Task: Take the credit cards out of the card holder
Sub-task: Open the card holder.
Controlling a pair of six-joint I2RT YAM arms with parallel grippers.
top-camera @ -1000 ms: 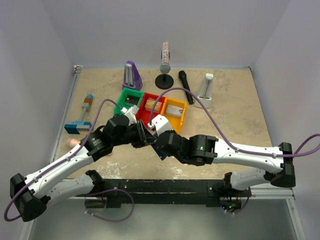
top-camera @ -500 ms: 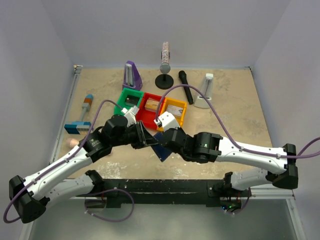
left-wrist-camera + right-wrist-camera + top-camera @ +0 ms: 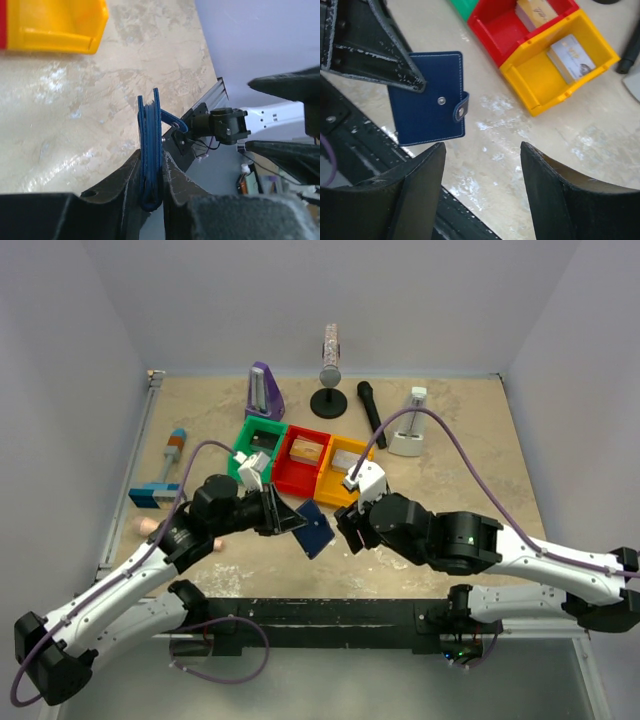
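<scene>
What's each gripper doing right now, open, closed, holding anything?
Left gripper: fingers closed on the card holder, pinching its edge.
Right gripper: open, holding nothing.

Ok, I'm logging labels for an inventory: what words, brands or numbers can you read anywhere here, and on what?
Nothing here can be read clearly.
Grey block in the yellow bin: faint print, too blurred to read.
Tan block in the red bin: faint marks, too blurred to read.
Card holder: no lettering shows, only a plain silver snap.
</scene>
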